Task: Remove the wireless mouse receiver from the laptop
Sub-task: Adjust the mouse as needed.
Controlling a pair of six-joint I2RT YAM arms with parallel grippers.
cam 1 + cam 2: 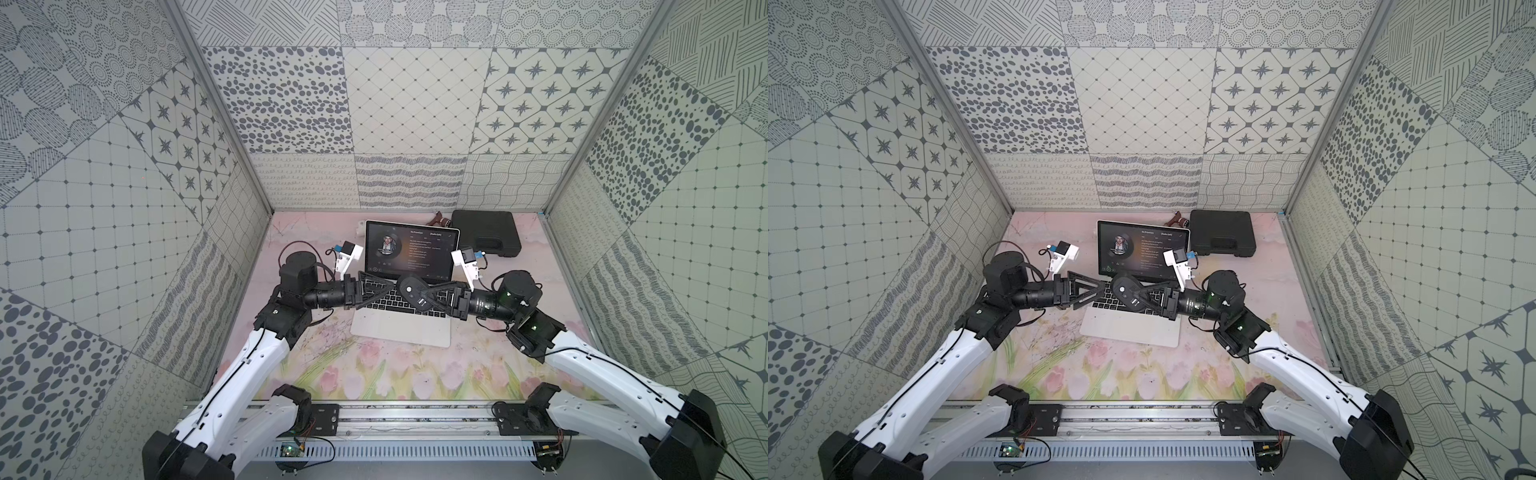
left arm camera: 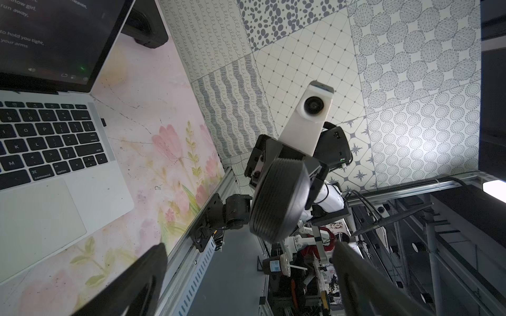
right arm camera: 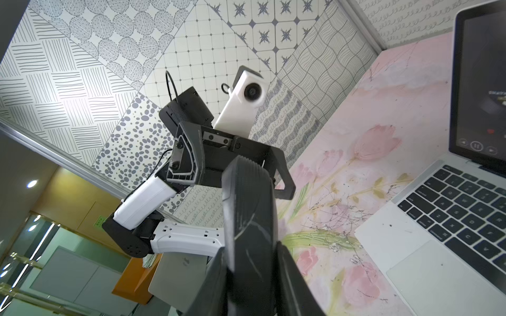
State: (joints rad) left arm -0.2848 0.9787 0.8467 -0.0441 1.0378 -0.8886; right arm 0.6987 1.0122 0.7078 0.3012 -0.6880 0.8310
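The silver laptop (image 1: 399,328) (image 1: 1129,328) stands open mid-table, its dark music-player screen lit. The wireless mouse receiver (image 2: 103,122) is a tiny black nub sticking out of the laptop's (image 2: 104,191) right edge beside the keyboard; my right arm hides it in both top views. My right gripper (image 1: 420,298) (image 1: 1142,297) (image 3: 250,254) hangs over the keys, shut on a black oval mouse (image 1: 411,291) (image 3: 246,205). Facing it from the left, my left gripper (image 1: 388,286) (image 1: 1102,286) (image 2: 249,247) is wide open and holds nothing. The mouse (image 2: 276,199) hangs just beyond its fingertips.
A black plastic case (image 1: 486,237) lies at the back right. A small brown-red object (image 1: 440,219) sits behind the screen. The metal rail (image 1: 395,415) runs along the table's front edge, and patterned walls close in on three sides.
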